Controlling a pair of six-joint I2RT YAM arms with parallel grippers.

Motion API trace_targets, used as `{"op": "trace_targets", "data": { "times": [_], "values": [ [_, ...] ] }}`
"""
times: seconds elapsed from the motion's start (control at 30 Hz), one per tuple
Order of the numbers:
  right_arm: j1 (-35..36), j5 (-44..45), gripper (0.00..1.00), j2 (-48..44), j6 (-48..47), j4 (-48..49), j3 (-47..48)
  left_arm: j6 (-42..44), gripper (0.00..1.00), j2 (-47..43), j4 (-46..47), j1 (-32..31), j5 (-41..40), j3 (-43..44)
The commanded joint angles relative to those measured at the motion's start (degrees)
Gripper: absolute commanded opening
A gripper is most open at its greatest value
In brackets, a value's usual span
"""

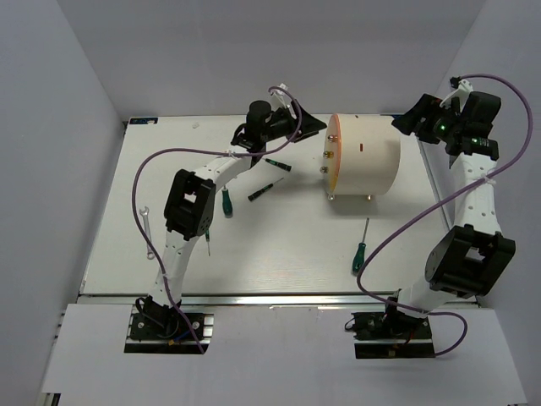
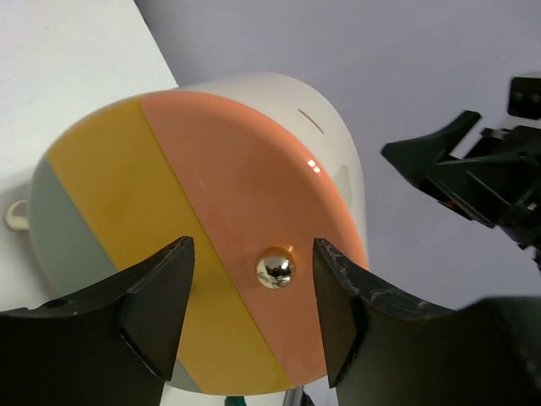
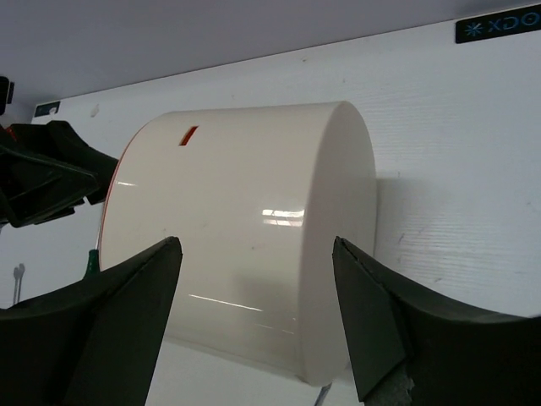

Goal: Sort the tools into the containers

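Observation:
A white drum (image 1: 365,154) lies on its side with its round face (image 1: 331,156) turned left. That face shows an orange drawer front (image 2: 254,186), a yellow one (image 2: 127,203) and a pale grey-green one (image 2: 59,228), all flush. My left gripper (image 2: 252,245) is open just in front of the face, and the orange drawer's brass knob (image 2: 275,268) sits between its fingers, untouched. My right gripper (image 3: 256,245) is open behind the drum's (image 3: 245,228) back end, holding nothing. On the table lie screwdrivers (image 1: 279,164), (image 1: 264,189), (image 1: 226,201), (image 1: 359,254) and a silver wrench (image 1: 145,222).
Another screwdriver (image 1: 207,243) is half hidden under the left arm's forearm. The left gripper (image 1: 311,127) and right gripper (image 1: 407,123) flank the drum at the table's far side. White walls close in the table on three sides.

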Motion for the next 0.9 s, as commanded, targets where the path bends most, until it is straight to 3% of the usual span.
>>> {"op": "trace_targets", "data": {
  "times": [0.0,0.53,0.87],
  "values": [
    [-0.2,-6.6,0.77,1.5,0.8,5.8,-1.0,-1.3,0.67,-0.5,1.4,-1.0,2.1,3.0],
    [-0.2,-11.0,0.67,6.0,2.0,10.9,-5.5,-1.0,0.64,-1.4,-0.7,-2.6,4.0,1.2],
    [-0.2,-10.7,0.66,6.0,1.9,11.0,-6.2,-0.6,0.58,-0.7,-2.3,-4.0,3.5,0.6]
  ]
}}
